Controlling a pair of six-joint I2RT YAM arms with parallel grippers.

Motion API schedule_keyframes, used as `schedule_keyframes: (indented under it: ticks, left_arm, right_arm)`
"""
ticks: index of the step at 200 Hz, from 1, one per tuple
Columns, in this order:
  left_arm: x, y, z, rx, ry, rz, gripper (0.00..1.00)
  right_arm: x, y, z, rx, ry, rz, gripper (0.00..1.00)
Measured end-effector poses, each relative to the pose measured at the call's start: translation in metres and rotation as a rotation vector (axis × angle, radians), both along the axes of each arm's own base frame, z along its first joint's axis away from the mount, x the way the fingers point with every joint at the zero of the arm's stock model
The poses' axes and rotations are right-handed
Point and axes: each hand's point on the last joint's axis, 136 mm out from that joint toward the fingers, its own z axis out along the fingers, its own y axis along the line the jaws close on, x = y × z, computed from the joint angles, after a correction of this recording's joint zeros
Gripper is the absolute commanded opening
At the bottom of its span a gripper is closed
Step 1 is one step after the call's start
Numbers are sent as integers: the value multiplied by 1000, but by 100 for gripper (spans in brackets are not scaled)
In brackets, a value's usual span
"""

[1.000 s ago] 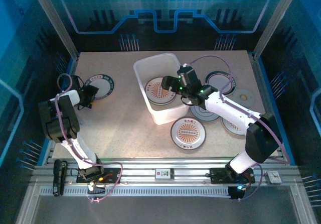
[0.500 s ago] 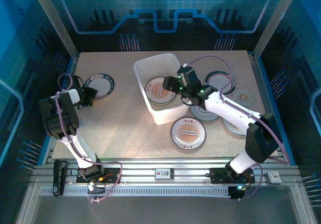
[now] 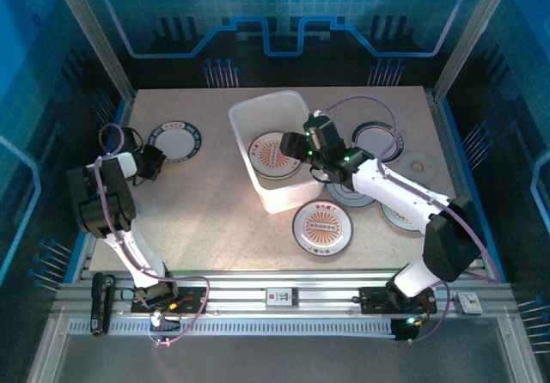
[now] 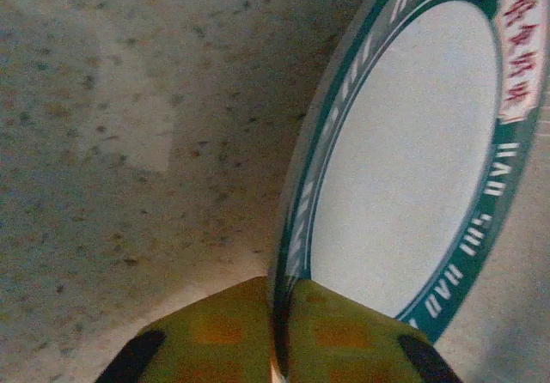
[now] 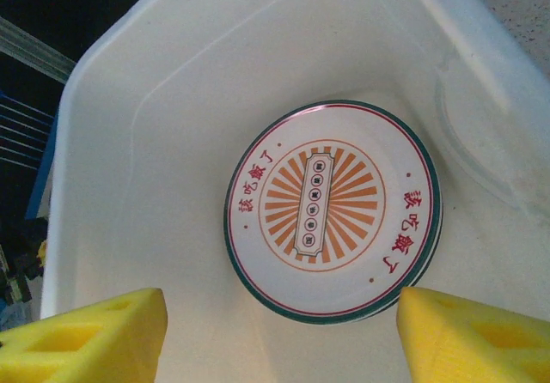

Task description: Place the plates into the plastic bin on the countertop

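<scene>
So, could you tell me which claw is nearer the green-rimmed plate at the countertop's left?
Left. The left claw is shut on the edge of that plate; the right claw hangs open over the plastic bin, well apart from it.

On my left wrist feed the plate (image 4: 404,160) runs off the top and right edges. Its near rim disappears between the left pads (image 4: 215,336), which the bottom edge crops. On the right wrist feed the bin (image 5: 172,91) overruns the frame, the right fingers (image 5: 94,331) are cropped below, and whatever lies under the bin plate (image 5: 331,211) is hidden. From above, the right arm (image 3: 387,185) covers part of a grey plate (image 3: 344,199), and its lettering is too small to read.
</scene>
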Motion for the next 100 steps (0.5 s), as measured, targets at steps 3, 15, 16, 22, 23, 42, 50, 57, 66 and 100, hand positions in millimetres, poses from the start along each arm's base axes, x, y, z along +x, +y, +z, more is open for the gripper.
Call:
schedule_keyframes:
  ticks: [3, 15, 16, 22, 23, 42, 50, 57, 66, 100]
  left_arm:
    - [1, 0, 2, 1, -7, -3, 6]
    - [2, -1, 11, 4, -32, -7, 3]
    - [2, -1, 11, 4, -33, -7, 3]
    - [2, -2, 15, 6, -43, -9, 1]
    - [2, -2, 16, 6, -43, -8, 1]
    - [-4, -5, 24, 9, -60, -10, 0]
    - [-7, -7, 26, 8, -64, -12, 0]
    - [-9, -9, 29, 6, -70, -15, 0]
    - [-11, -11, 35, 6, -83, -19, 0]
    - [-12, -19, 73, 11, -179, -49, 0]
  right_arm:
    - [-1, 0, 1, 1, -2, 0, 71]
    - [-6, 1, 6, 4, -17, 3, 71]
    - [-6, 0, 7, 4, -17, 3, 71]
    - [-9, 1, 10, 7, -25, 5, 70]
    - [-9, 1, 10, 7, -26, 6, 70]
    - [-20, 1, 17, 14, -49, 13, 69]
    - [-24, 0, 19, 15, -55, 15, 68]
    - [-28, 0, 21, 17, -61, 17, 66]
    - [-33, 0, 22, 21, -67, 21, 64]
    - [-43, -3, 31, 32, -94, 20, 62]
